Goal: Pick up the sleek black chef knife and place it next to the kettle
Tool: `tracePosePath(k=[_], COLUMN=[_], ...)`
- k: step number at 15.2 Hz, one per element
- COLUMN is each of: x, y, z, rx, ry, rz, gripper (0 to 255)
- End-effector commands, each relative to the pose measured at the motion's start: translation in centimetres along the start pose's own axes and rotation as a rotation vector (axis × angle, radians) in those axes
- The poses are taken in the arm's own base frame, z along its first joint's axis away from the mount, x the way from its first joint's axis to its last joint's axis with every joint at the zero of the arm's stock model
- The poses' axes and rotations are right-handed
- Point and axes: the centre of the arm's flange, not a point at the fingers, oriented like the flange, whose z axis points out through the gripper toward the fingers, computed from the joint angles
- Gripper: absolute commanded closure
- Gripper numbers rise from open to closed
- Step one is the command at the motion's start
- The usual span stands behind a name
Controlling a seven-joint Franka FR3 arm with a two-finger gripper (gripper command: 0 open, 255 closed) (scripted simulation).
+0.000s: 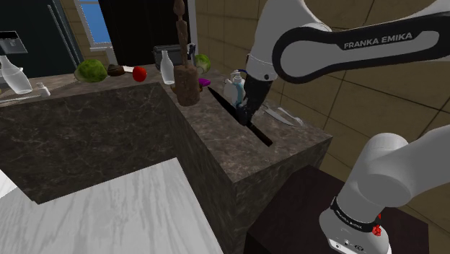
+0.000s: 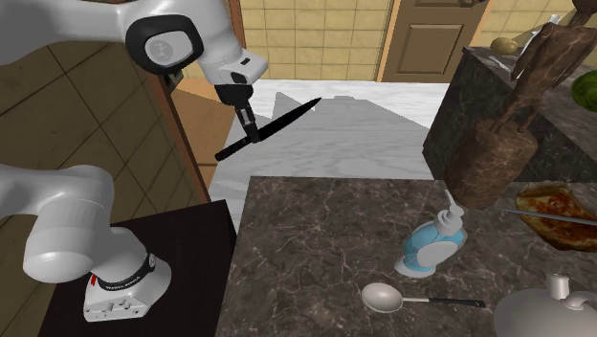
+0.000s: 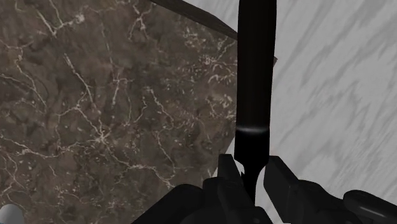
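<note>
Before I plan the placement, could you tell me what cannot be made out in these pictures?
Kettle: second exterior view, bottom edge cuts off all but its top.
Black knife: wrist view, its far end runs past the picture's edge.
Blue-white bottle: shoulder view, the arm covers one side.

Dark veined stone worktop (image 2: 316, 239)
On it we see a spoon (image 2: 386, 297) beside a blue-and-white bottle (image 2: 432, 247), a grey kettle (image 2: 545, 308), and a brown wooden block (image 2: 493, 163) standing.
</note>
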Motion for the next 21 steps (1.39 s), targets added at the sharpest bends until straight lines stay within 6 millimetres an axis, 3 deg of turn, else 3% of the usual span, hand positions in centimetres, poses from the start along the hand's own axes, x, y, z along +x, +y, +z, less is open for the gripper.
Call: tracePosePath(k=[1, 12, 21], x=[0.3, 1.4, 5.9], y=[0.0, 0.0, 10.9], z=[-1.0, -6.4, -5.6], rx=[0.000, 0.000, 0.000], ry=[0.000, 0.000, 0.000], rz=[0.000, 0.000, 0.000], gripper=[255, 255, 255])
